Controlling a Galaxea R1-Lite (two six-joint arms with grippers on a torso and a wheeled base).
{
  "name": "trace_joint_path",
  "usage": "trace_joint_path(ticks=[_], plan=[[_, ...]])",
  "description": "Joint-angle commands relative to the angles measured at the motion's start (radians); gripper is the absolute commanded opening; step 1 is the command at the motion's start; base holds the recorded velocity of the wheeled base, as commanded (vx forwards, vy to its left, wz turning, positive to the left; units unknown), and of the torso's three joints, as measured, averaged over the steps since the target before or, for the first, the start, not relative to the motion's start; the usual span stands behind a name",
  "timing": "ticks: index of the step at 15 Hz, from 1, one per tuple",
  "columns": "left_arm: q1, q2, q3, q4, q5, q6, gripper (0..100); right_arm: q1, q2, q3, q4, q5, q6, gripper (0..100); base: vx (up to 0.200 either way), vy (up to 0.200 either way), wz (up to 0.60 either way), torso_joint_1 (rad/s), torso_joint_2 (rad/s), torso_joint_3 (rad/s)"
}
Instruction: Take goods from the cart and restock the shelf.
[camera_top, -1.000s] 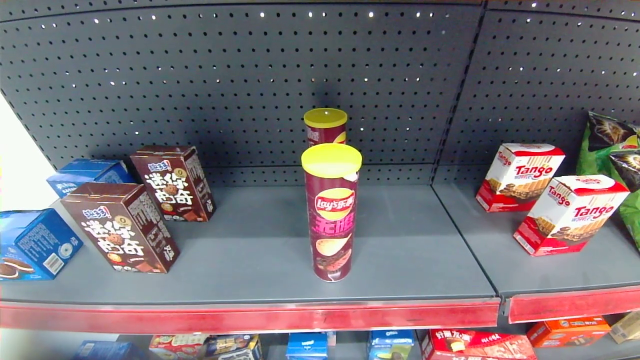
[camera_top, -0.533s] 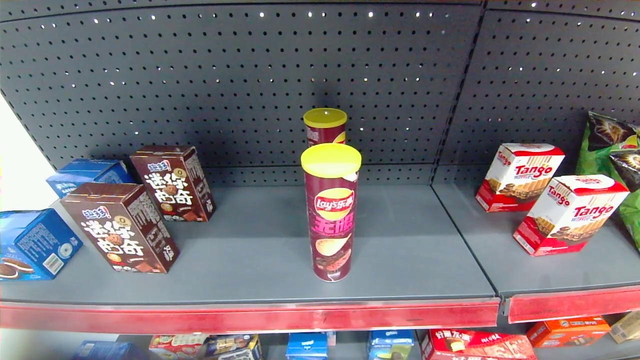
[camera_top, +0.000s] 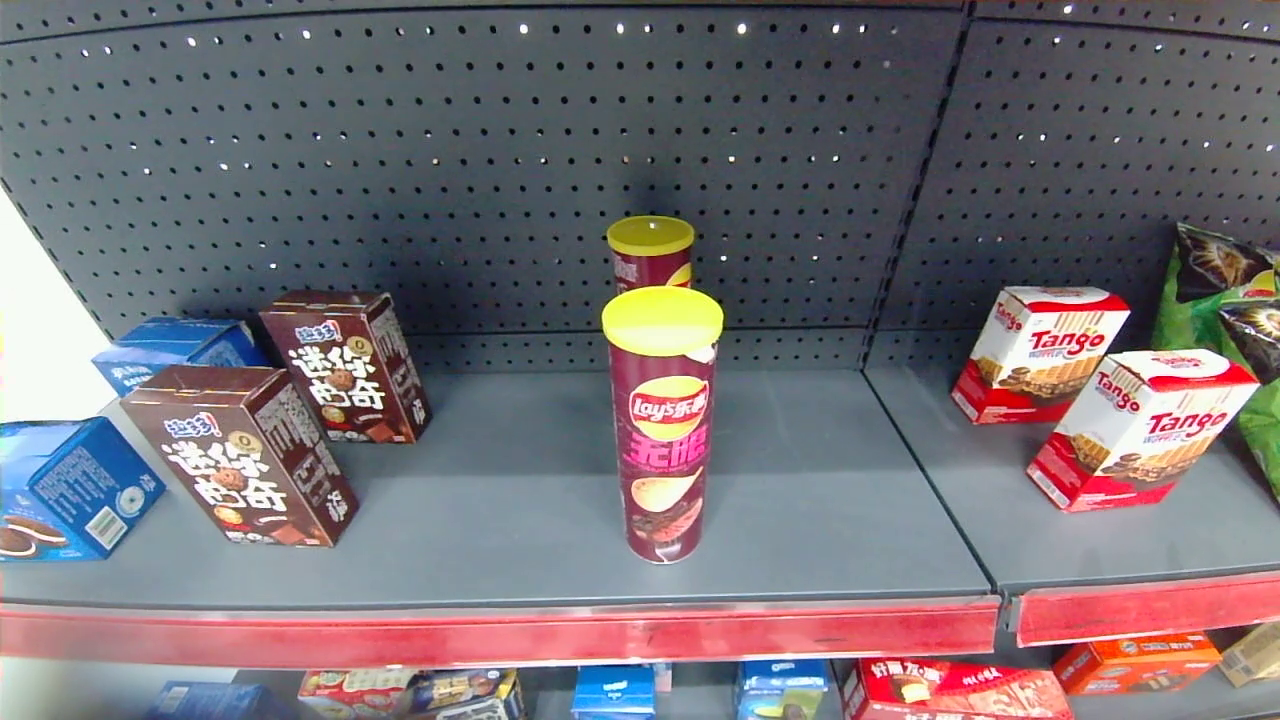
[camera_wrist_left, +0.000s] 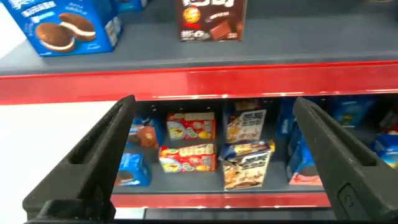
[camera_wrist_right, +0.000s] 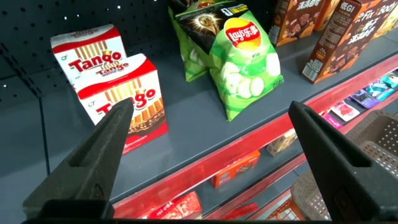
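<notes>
**Left gripper**: jaws spread wide, nothing between them. It hangs level with the shelf's red front lip; past the fingers, small cartons sit on the tier below.

**Right gripper**: jaws likewise wide apart and empty, facing the right-hand bay. A grey mesh basket lies low at the edge of its view.

**Shelf**: grey board with a red front lip, two bays side by side.

**Front chip can**: maroon tube with a yellow lid, upright, mid-bay, near the front edge and well apart from the boxes on either side.

**Brown cookie boxes**: two, upright, on the left; one forward, one farther back.

**Blue cookie boxes**: two at the far left; one forward, one behind.

**Wafer boxes**: two red-and-white cartons in the right bay, one forward, one behind, both upright.

**Green snack bags**: at the far right, just beside the wafer boxes.

**Rear chip can**: same make, upright, directly behind the front can and mostly hidden by it, close to the back panel.

**Pegboard**: dark perforated back wall.
</notes>
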Motion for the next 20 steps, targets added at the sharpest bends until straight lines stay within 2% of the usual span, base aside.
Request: trace_joint_path(ticks=[1, 2, 3, 4, 5, 6, 13, 15, 17, 19, 20], plan=[[-0.001, 0.003, 0.004, 0.002, 0.146, 0.014, 100, -0.003, 0.000, 0.004, -0.001, 0.002, 0.000, 100, 0.000, 0.000, 0.00, 0.000, 0.00, 0.000], [-0.002, 0.004, 0.002, 0.011, 0.195, 0.003, 100, -0.012, 0.000, 0.006, -0.001, 0.002, 0.000, 100, 0.000, 0.000, 0.00, 0.000, 0.00, 0.000], [-0.002, 0.004, 0.002, 0.016, 0.186, -0.009, 100, -0.012, 0.002, 0.008, -0.001, 0.002, 0.000, 100, 0.000, 0.000, 0.00, 0.000, 0.00, 0.000], [-0.057, -0.026, 0.005, 0.019, 0.089, -0.025, 100, -0.012, 0.008, 0.006, -0.001, 0.002, 0.000, 100, 0.000, 0.000, 0.00, 0.000, 0.00, 0.000], [-0.053, -0.075, 0.005, 0.060, -0.020, -0.041, 100, -0.012, 0.011, 0.006, -0.001, 0.002, 0.000, 100, 0.000, 0.000, 0.00, 0.000, 0.00, 0.000], [-0.048, -0.075, 0.001, 0.074, -0.035, -0.020, 100, -0.011, 0.011, 0.006, -0.001, 0.002, 0.000, 100, 0.000, 0.000, 0.00, 0.000, 0.00, 0.000], [-0.048, -0.075, 0.004, 0.065, -0.032, -0.023, 100, -0.014, -0.014, 0.004, -0.001, 0.002, 0.000, 100, 0.000, 0.000, 0.00, 0.000, 0.00, 0.000], [-0.048, -0.075, 0.004, 0.065, -0.032, -0.023, 100, -0.029, -0.077, 0.057, -0.001, 0.002, 0.001, 100, 0.000, 0.000, 0.00, 0.000, 0.00, 0.000], [-0.047, -0.075, 0.004, 0.065, -0.030, -0.025, 100, -0.090, -0.178, 0.155, 0.010, 0.000, 0.000, 100, 0.000, 0.000, 0.00, 0.000, 0.00, 0.000], [-0.047, -0.075, 0.004, 0.065, -0.030, -0.023, 100, -0.189, -0.265, 0.261, 0.012, -0.002, 0.000, 100, 0.000, 0.000, 0.00, 0.000, 0.00, 0.000], [-0.047, -0.075, 0.005, 0.063, -0.030, -0.023, 100, -0.276, -0.333, 0.340, 0.012, 0.002, 0.000, 100, 0.000, 0.000, 0.00, 0.000, 0.00, 0.000]])
